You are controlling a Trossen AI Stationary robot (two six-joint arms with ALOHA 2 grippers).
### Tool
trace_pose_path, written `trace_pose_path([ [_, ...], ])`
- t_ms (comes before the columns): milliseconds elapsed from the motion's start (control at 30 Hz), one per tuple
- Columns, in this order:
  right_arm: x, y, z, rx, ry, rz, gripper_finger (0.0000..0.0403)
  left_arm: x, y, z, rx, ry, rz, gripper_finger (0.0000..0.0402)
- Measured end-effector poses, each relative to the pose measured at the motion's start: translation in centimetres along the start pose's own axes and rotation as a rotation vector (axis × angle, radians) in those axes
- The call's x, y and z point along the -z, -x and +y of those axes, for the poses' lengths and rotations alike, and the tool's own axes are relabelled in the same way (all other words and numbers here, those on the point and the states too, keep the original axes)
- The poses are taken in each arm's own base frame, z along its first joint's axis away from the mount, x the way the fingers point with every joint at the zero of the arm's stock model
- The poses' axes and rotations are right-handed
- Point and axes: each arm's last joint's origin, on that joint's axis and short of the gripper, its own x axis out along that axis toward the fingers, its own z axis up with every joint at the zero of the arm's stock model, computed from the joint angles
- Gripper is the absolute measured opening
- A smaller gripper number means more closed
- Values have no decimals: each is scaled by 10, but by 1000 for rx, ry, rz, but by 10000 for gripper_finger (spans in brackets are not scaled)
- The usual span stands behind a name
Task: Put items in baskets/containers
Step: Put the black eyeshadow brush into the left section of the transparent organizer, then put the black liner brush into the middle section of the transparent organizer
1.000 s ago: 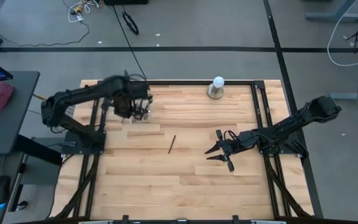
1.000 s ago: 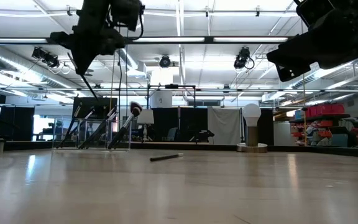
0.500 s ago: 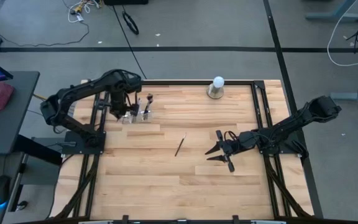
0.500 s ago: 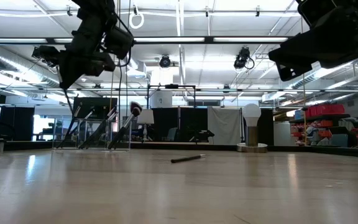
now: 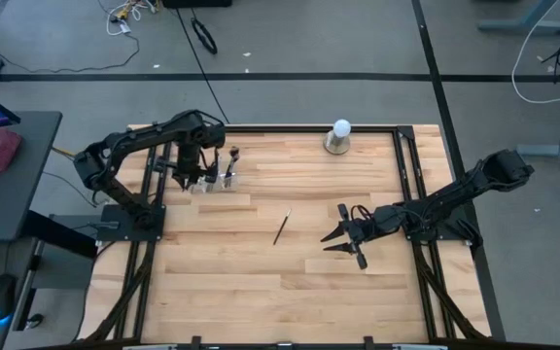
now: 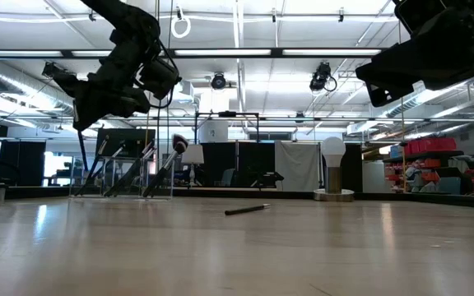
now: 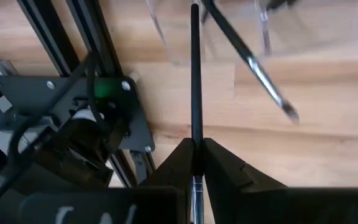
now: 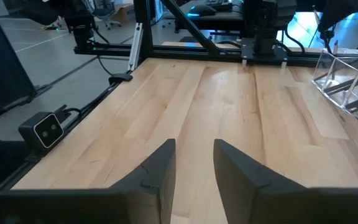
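Note:
My left gripper (image 5: 194,167) (image 6: 82,123) hovers at the table's far left, over the clear holder (image 5: 217,177) (image 6: 122,174), and is shut on a thin dark brush (image 7: 195,93) (image 6: 82,164). Several brushes lean inside the holder. Whether the held brush's lower end is inside the holder, I cannot tell. One loose brush (image 5: 281,227) (image 6: 247,210) lies flat on the wood mid-table. My right gripper (image 5: 343,239) (image 8: 194,163) waits open, low over the table's right half, with nothing between its fingers. My left gripper pinches the brush between its two fingers (image 7: 219,163), on the handle just beside the silver ferrule (image 7: 196,186). The fingers slant steeply down from above and lie along the brush. The brush hangs nearly upright below them, its plain handle end (image 7: 194,9) lowest, by the holder's clear wall.
A white ball on a grey round base (image 5: 339,136) (image 6: 333,168) stands at the far edge. Black frame rails (image 5: 406,185) border the wooden table on both sides. Bare wood stretches across the near half.
My left gripper has gone down and toward the table's left edge with its brush, which has swung from a slant to nearly upright beside the holder. The loose brush on the table has shifted a little toward the right edge and turned slightly, then lain still.

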Motion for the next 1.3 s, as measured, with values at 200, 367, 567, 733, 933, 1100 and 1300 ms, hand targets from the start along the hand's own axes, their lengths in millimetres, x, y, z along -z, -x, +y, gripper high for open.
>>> trace_pose_path([
  [200, 0, 0, 0, 0, 0, 0, 109, -12, 0, 2, 38, 25, -42, 53],
  [367, 0, 0, 0, 0, 1, 0, 109, -19, 1, 4, 77, 49, -65, 122],
  [567, 0, 0, 0, 0, 2, 0, 109, -21, 24, 11, 125, 55, -60, 226],
  [733, 0, 0, 0, 0, 2, 0, 109, -18, 69, 13, 192, 41, -214, 269],
  [933, 0, 0, 0, -1, -1, 1, 109, 10, 128, 6, 248, -35, -509, 269],
  [1100, 3, 0, 0, 0, 1, 34, 109, 68, 146, -41, 264, -268, -841, 247],
  [1300, 16, 4, -1, 4, -17, 95, 109, 149, 100, -120, 309, -561, -1156, 228],
])
